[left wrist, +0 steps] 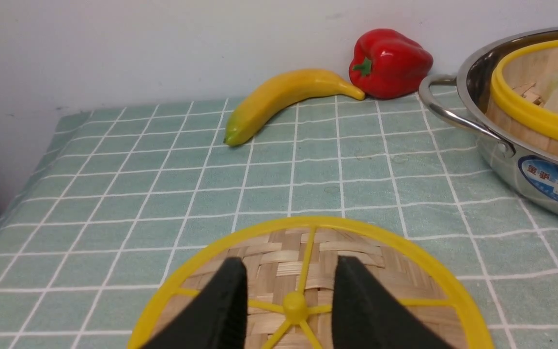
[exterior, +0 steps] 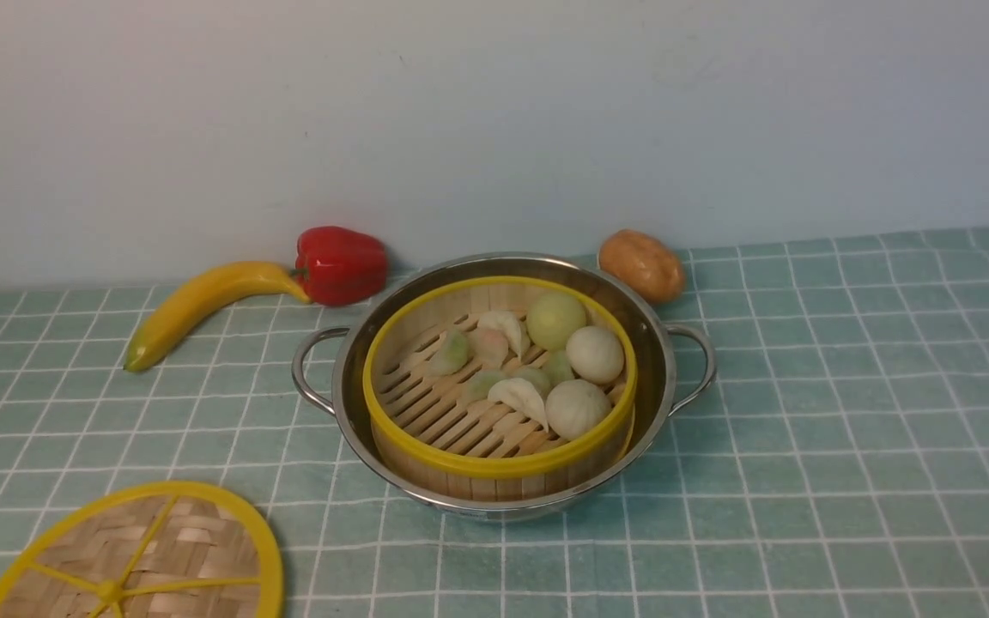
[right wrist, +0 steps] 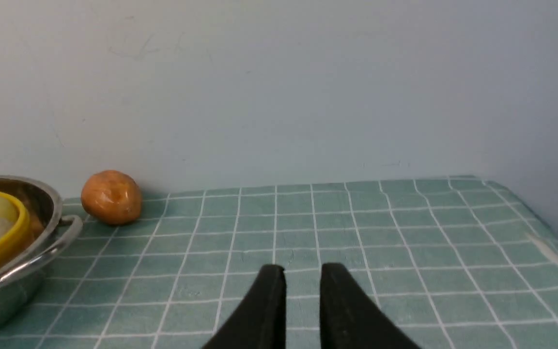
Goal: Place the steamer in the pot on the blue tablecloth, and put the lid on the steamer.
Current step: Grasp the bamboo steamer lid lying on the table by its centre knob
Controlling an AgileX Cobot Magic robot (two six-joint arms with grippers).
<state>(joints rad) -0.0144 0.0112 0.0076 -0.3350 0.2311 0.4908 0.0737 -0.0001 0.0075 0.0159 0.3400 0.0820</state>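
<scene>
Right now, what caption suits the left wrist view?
Open left gripper facing the flat yellow-rimmed woven-bamboo lid on the pale blue checked tablecloth; round bamboo steamer in shiny steel pot.

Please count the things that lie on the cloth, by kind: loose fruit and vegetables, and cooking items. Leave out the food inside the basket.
Fruit and vegetables: 3 (banana, red pepper, potato)
Cooking items: 3 (pot, steamer, lid)
Total: 6
</scene>
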